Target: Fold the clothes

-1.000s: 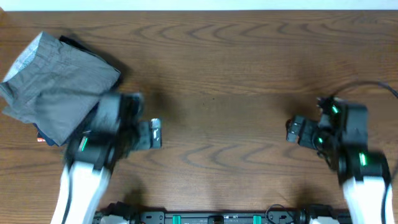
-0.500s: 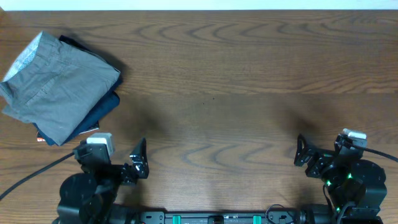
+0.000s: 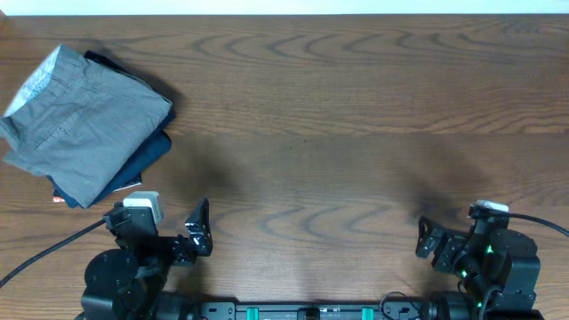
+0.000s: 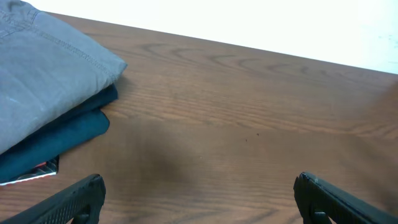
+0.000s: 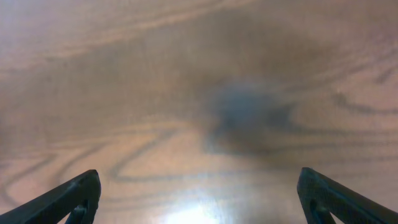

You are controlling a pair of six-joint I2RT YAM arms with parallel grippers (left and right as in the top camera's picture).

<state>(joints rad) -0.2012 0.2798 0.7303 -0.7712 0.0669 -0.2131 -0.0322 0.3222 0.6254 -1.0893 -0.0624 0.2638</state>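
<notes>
The grey shorts (image 3: 84, 120) lie folded at the far left of the table, on top of dark navy folded garments (image 3: 142, 160). They also show in the left wrist view (image 4: 43, 81), at the upper left. My left gripper (image 3: 197, 233) is open and empty near the front edge, well in front and to the right of the pile. In its own view the fingers (image 4: 199, 196) stand wide apart over bare wood. My right gripper (image 3: 431, 244) is open and empty at the front right, over bare wood in its own view (image 5: 199, 193).
The wooden table (image 3: 338, 107) stretches between the arms. The navy garments (image 4: 56, 140) stick out under the shorts, with a small red and white tag (image 3: 59, 199) at their front edge. A pale wall runs along the far edge.
Both arms have pulled back a little toward the front edge. The right gripper moved a little toward the front in the last half second. The pile has not moved.
</notes>
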